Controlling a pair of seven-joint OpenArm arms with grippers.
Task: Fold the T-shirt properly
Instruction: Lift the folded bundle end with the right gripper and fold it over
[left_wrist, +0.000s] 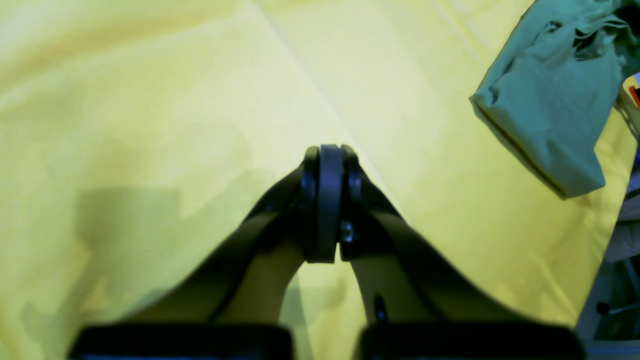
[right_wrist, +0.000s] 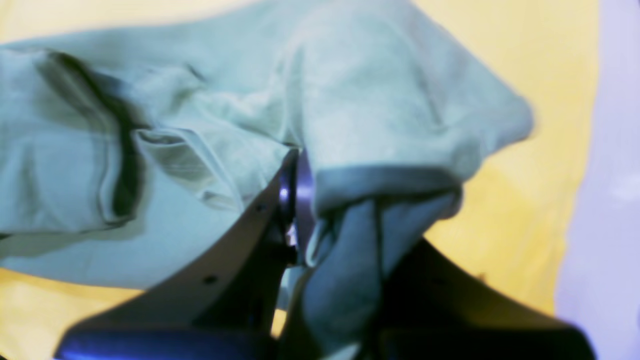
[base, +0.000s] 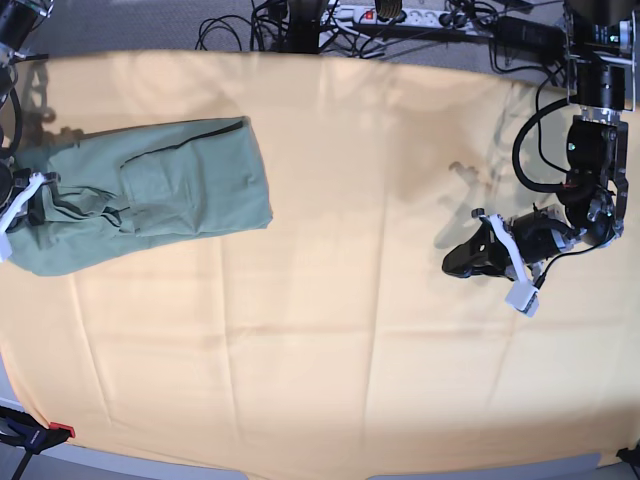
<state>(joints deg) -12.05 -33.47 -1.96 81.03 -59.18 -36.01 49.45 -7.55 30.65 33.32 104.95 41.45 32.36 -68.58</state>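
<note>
While the left gripper (left_wrist: 327, 200) hangs over bare yellow-orange cloth (base: 350, 350) with its jaws pressed flat together and nothing between them, we find the T-shirt (base: 150, 195) well away from it, at the far end of the table beside the other arm. From the left wrist view, the sage-green bundle (left_wrist: 550, 100) sits ahead and to the right of that closed pincer, clear of its fingertips, with only a crease in the yellow cloth running past the jaws.

At the right gripper (right_wrist: 300, 200), we see the jaws drawn narrow on a fold of the T-shirt (right_wrist: 350, 100): green fabric is pinched between the two fingers and a hemmed edge spills over the finger on the right side of the wrist view. The rest of the garment spreads ahead and to the left of the pincer, rumpled, with a dark slit of shadow where layers overlap.

In the base view, the right gripper (base: 22, 195) meets the shirt at the edge nearest the table's side, and the shirt stretches away from it toward the table's middle as a rough, partly folded oblong lying on the yellow-orange cloth. The left gripper (base: 470, 258) hovers well above the cloth, its black fingers pointing roughly toward the shirt's side of the table. Cables (base: 400, 20) lie beyond the far edge of the cloth.
</note>
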